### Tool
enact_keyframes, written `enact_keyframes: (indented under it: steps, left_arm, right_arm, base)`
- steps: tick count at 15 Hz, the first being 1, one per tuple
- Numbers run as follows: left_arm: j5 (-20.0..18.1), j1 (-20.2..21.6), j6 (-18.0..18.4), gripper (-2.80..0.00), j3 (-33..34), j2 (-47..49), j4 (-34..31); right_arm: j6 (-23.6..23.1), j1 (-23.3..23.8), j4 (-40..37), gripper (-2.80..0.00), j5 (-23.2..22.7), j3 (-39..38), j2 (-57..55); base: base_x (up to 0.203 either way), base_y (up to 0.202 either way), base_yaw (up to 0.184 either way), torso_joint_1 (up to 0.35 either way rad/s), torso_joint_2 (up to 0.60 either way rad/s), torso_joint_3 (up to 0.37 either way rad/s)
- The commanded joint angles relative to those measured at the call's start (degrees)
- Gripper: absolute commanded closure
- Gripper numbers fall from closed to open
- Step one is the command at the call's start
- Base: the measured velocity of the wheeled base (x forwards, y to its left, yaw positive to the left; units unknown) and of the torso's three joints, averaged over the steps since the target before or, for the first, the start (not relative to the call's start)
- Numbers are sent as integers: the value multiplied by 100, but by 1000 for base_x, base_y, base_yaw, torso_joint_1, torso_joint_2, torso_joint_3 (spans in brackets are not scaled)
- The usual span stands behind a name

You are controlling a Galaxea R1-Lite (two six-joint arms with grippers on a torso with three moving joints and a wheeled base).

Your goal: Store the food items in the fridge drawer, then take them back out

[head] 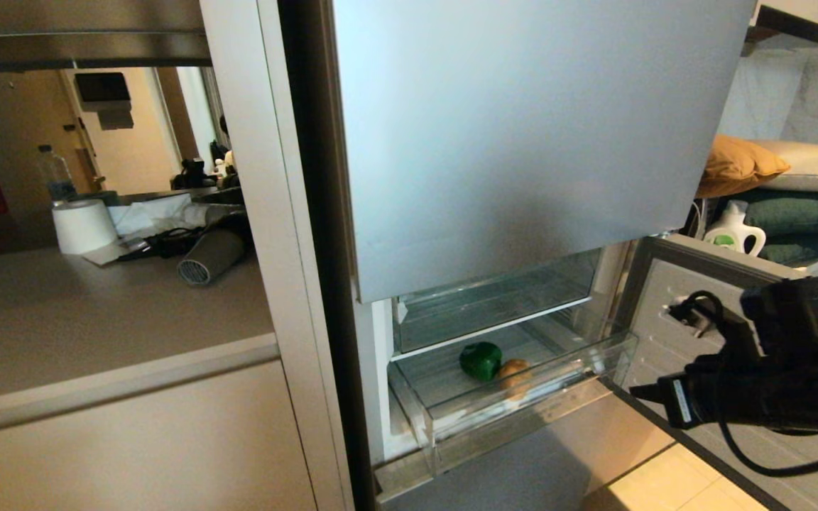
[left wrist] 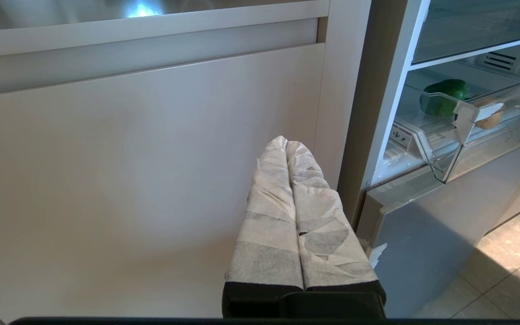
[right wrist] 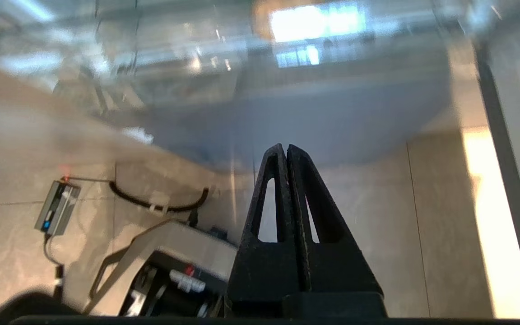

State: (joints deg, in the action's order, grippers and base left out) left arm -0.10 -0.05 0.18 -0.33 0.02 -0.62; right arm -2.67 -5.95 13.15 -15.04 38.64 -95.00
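Observation:
The fridge drawer (head: 531, 402), a clear plastic bin, is pulled out below the silver-blue door panel (head: 522, 128). In it lie the food items, side by side: a dark-green bell pepper (head: 481, 360) and, to its right, a tan-brown bun (head: 515, 374). The left wrist view also shows the pepper (left wrist: 445, 96), the bun (left wrist: 490, 119) and the drawer's corner (left wrist: 447, 158). My right arm (head: 778, 376) hangs right of the drawer, clear of it. The right gripper (right wrist: 286, 148) is shut and empty, pointing at the floor. My left gripper (left wrist: 286, 142), wrapped in white, is shut and empty before a cabinet front.
The open lower fridge door (head: 664, 312) stands just behind my right arm. The counter at left holds a grey hair dryer (head: 210, 257), a paper roll (head: 82, 226) and a water bottle (head: 54, 174). Cushions (head: 792, 191) and a detergent bottle (head: 734, 231) sit at the far right.

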Motion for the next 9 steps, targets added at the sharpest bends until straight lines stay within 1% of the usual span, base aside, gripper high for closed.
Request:
enact_keyframes:
  steps: [1,5,9]
  left_arm:
    - [1,5,-1,0,-2,-2,1]
    - [1,5,-1,0,-2,-2,1]
    - [1,5,-1,0,-2,-2,1]
  right_arm:
    - [-34,-137,427,0,-38,439,-1315]
    - [-45,-304,565,0,-38,1156,-1923]
    - [-58,-318,558,0,42,1705,-2451]
  base:
    - [0,0,0,0,0,0]
    - [0,0,0,0,0,0]
    - [0,0,0,0,0,0]
